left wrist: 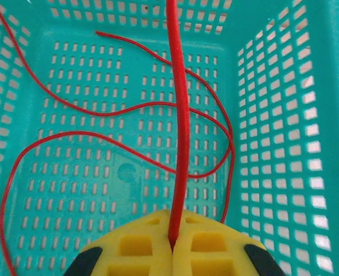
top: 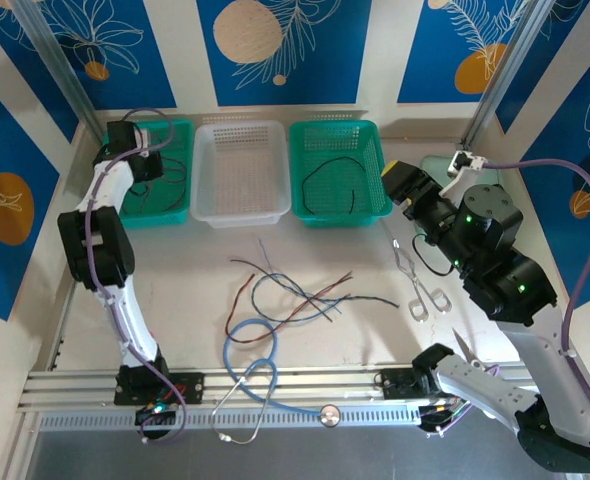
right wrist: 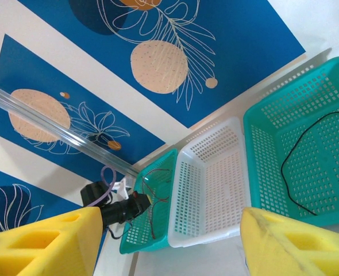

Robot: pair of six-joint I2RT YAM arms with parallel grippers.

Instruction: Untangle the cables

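The left end effector (left wrist: 172, 241) hangs over the left green basket (left wrist: 284, 115) at the back of the table (top: 175, 300). Its yellow pads are pressed together on a red cable (left wrist: 178, 115), which runs straight up out of the pinch. Thinner red loops lie spread across the basket floor just beyond the pads. The right end effector (right wrist: 169, 247) is lifted off the table on the right side, its two yellow fingers standing wide apart with nothing between them. It faces the row of baskets, near the right green basket (top: 375, 190). In that basket a black cable (right wrist: 282, 168) lies in one loose curve. The white basket (top: 240, 126) sits between the two green ones. The other cables (top: 295, 295), red, black and blue-grey, lie crossed over one another in the middle of the table, well apart from both end effectors. A pale blue stethoscope (top: 250, 350) lies just in front of them, and a pair of scissors (top: 420, 285) to their right.
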